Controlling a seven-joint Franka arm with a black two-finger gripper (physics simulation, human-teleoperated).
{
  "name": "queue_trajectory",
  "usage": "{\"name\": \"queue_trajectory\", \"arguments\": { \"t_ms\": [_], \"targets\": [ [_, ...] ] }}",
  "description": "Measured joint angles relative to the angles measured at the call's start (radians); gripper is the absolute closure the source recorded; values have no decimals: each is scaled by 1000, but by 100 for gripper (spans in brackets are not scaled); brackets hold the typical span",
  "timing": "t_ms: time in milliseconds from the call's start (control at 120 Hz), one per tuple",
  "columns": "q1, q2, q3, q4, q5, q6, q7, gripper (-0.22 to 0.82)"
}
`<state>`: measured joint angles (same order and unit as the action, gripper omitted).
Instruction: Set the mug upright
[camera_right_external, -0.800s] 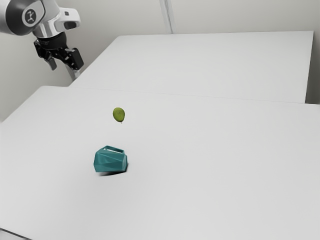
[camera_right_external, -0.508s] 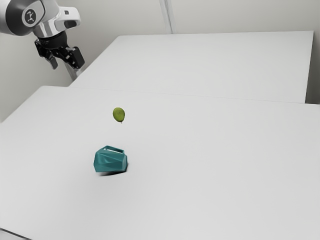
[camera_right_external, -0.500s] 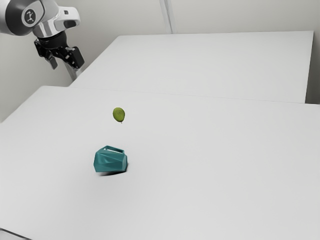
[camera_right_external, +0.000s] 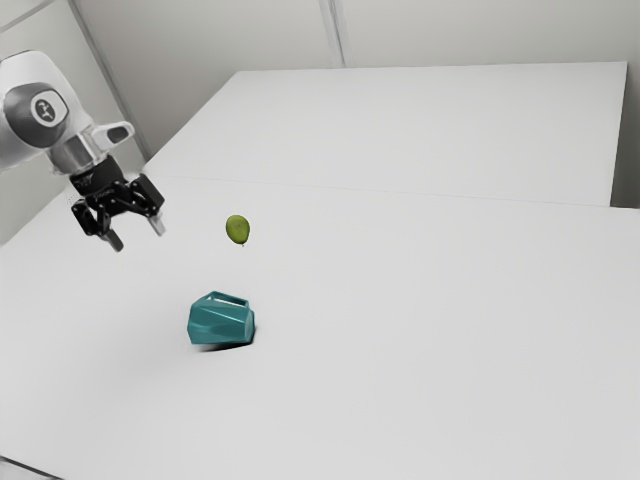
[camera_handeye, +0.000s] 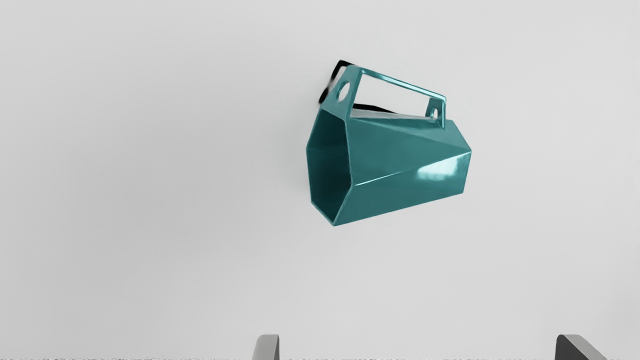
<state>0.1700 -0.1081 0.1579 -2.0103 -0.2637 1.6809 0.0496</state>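
In the exterior view my gripper (camera_right_external: 138, 238) hangs above the table toward the exterior view's left, up and to the left of the mug. A teal faceted mug (camera_right_external: 221, 322) lies on its side on the table, its handle upward. Seen in the wrist view, the mug (camera_handeye: 400, 160) shows its dark mouth at one end, ahead of my gripper (camera_handeye: 417, 347). The two fingertips stand wide apart with nothing between them, and neither touches the mug.
A small green fruit-like object (camera_right_external: 237, 229) appears beyond the mug in the exterior view. The white table (camera_right_external: 430, 340) extends around both, with another white surface (camera_right_external: 420, 130) behind it.
My arm and gripper have come down in the exterior view, from the upper left corner to a spot over the table. The mug and green object have not moved.
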Motion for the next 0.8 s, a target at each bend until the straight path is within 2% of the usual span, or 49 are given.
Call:
{"name": "queue_trajectory", "arguments": {
  "t_ms": [267,492,800],
  "targets": [
    [72,166,27,-47,-188,-3,-11,0],
    [34,303,27,-30,-317,23,-15,0],
    [34,387,22,-11,-449,56,-18,0]
  ]
}}
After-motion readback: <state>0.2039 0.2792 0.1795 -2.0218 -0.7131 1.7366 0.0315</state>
